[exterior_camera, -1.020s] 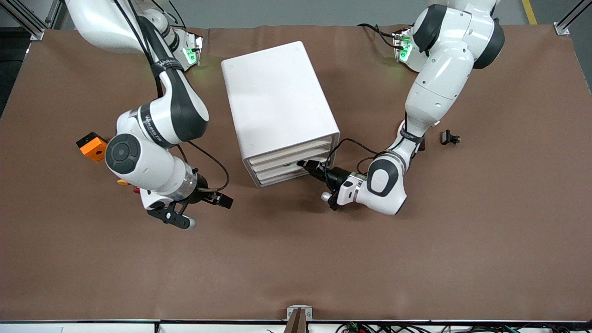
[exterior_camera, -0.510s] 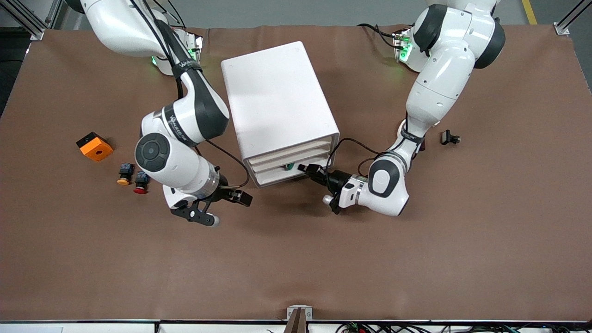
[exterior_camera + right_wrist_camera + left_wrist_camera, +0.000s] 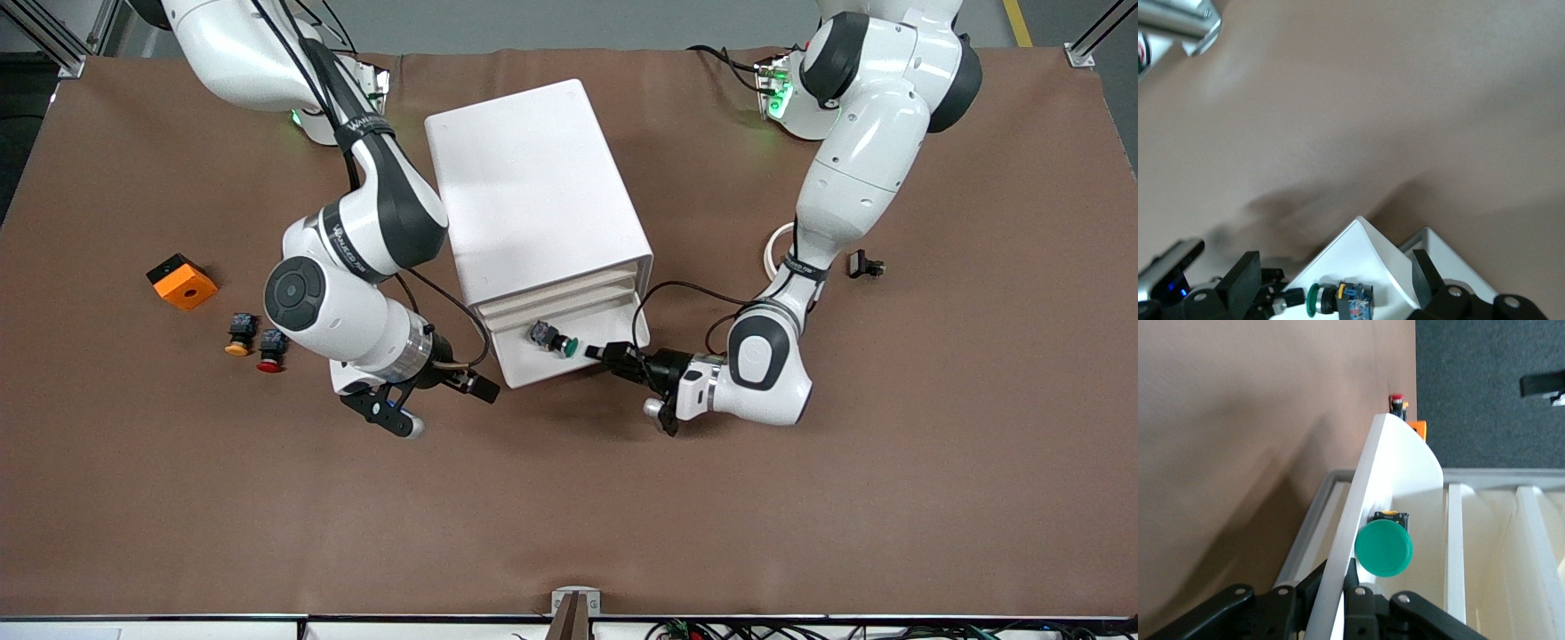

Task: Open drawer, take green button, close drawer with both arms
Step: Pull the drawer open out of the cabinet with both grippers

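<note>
The drawer (image 3: 569, 356) has slid out a good bit since a second ago, with the left gripper (image 3: 606, 353) clamped shut on its front edge, so the green button (image 3: 553, 339) now lies exposed inside. The right gripper (image 3: 444, 391) has swung in beside the cabinet (image 3: 524, 187) with fingers spread wide, holding nothing, probably lining up for the grab. Exactly where the left fingers pinch is clear in the left wrist view.

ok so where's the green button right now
The green button lies in the pulled-out bottom drawer of the white cabinet, beside the left gripper shut on the drawer's front.
</note>
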Controlling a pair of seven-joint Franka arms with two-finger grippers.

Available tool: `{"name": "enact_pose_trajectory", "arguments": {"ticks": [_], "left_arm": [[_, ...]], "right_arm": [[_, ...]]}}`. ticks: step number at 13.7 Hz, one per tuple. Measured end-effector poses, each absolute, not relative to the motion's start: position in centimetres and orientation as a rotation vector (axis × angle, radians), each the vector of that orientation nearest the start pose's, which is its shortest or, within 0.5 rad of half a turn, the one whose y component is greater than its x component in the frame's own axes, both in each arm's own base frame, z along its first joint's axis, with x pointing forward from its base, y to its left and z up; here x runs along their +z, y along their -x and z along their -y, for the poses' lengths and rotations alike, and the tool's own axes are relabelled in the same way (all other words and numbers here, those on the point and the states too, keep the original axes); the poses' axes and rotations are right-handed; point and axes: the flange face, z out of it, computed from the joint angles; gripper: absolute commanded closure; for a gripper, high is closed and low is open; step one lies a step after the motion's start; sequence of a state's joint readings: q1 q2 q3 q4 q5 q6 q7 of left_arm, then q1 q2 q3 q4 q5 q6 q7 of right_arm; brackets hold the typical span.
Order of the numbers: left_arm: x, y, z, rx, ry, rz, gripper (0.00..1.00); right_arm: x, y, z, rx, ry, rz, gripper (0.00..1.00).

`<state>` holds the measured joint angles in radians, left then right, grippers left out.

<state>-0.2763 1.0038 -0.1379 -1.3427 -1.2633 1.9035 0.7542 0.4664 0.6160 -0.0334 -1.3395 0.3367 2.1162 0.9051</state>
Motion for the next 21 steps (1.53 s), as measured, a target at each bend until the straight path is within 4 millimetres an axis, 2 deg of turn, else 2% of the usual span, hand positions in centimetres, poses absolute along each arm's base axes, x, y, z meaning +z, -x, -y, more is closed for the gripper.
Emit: {"name": "enact_pose_trajectory", "arguments": {"ticks": [2, 8, 9, 10, 11, 12, 14, 15, 18, 21], "left_arm": [[14.1, -64.8, 32.5, -0.141, -1.898, 0.319, 1.00], [14.7, -66.6, 32.3, -0.030, -1.934, 0.326, 1.00], [14.9, -67.0, 32.0, -0.006, -1.945, 0.332, 0.87], [15.2, -67.4, 31.8, 0.020, -1.958, 0.339, 0.36], [15.4, -67.8, 31.8, 0.050, -1.975, 0.336, 0.22], [15.6, -68.1, 31.7, 0.075, -1.989, 0.331, 0.00], [16.5, -69.7, 31.5, 0.208, -2.075, 0.242, 0.00], [17.2, -70.1, 31.7, 0.231, -2.085, 0.219, 0.00], [19.7, -71.2, 31.9, 0.236, -2.101, 0.166, 0.00], [24.3, -72.3, 31.3, 0.184, -2.210, 0.090, 0.00]], "right_arm": [[39.0, -66.9, -33.7, 0.091, 2.599, -1.068, 0.00], [37.8, -67.3, -35.3, 0.160, 2.429, -1.343, 0.00], [37.7, -67.2, -36.1, 0.165, 2.390, -1.391, 0.00], [37.2, -66.7, -37.5, 0.168, 2.351, -1.436, 0.00], [36.8, -66.1, -39.1, 0.170, 2.316, -1.473, 0.00], [36.3, -65.5, -40.8, 0.178, 2.286, -1.507, 0.00], [35.8, -64.6, -43.2, 0.196, 2.243, -1.561, 0.00], [35.6, -64.5, -43.7, 0.202, 2.234, -1.573, 0.00], [35.0, -64.7, -43.8, 0.206, 2.228, -1.592, 0.00], [34.4, -64.9, -43.3, 0.237, 2.239, -1.625, 0.00]]}}
